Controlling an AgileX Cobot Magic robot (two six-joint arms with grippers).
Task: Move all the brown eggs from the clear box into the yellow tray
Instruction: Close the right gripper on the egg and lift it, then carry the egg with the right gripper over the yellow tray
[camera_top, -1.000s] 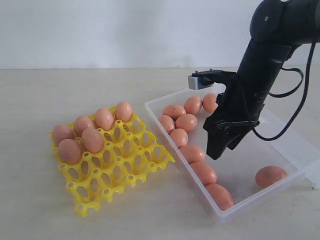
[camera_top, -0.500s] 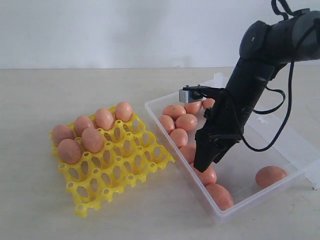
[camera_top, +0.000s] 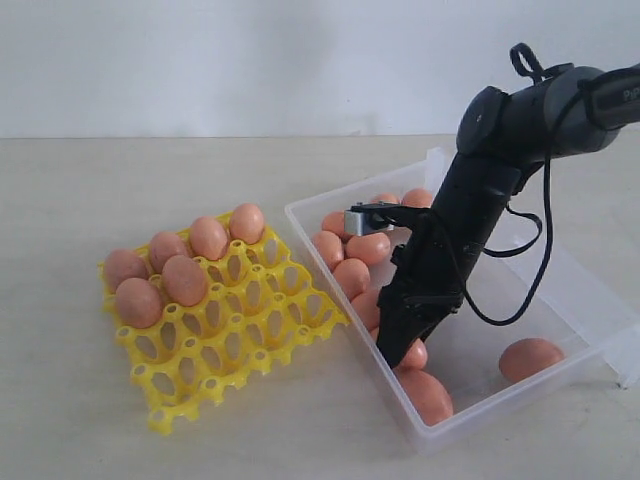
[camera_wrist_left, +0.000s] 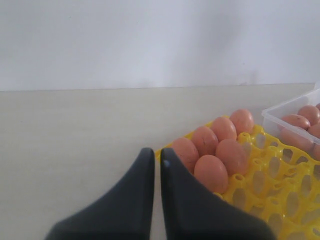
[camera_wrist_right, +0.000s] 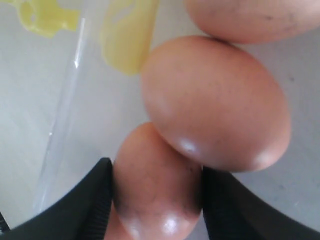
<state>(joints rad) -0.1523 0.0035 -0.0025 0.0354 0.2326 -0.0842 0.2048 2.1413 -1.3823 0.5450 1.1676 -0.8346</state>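
pinching a brown egg (camera_wrist_right: 155, 185) in the clear box (camera_top: 560, 300) with right fingers (camera_wrist_right: 90, 200); holding left fingers (camera_wrist_left: 130, 200) pressed together beside the yellow tray (camera_wrist_left: 280, 175).

Only lettering I can see is white print on the right arm's upper link (camera_top: 585, 98), cut off at frame edge, unreadable.

The right arm (camera_top: 480, 190) has swung lower and leftward. The right pincer (camera_top: 398, 358), which hung above the clear box (camera_top: 575, 300) a second ago, is now down inside it, in the row of brown eggs (camera_top: 351, 275) along the near-left wall. Its fingers (camera_wrist_right: 85, 210) have drawn in and now press either side of one egg (camera_wrist_right: 155, 190). The box has slid slightly leftward on the counter (camera_top: 150, 180), and the lone egg (camera_top: 530, 358) has gone with it.
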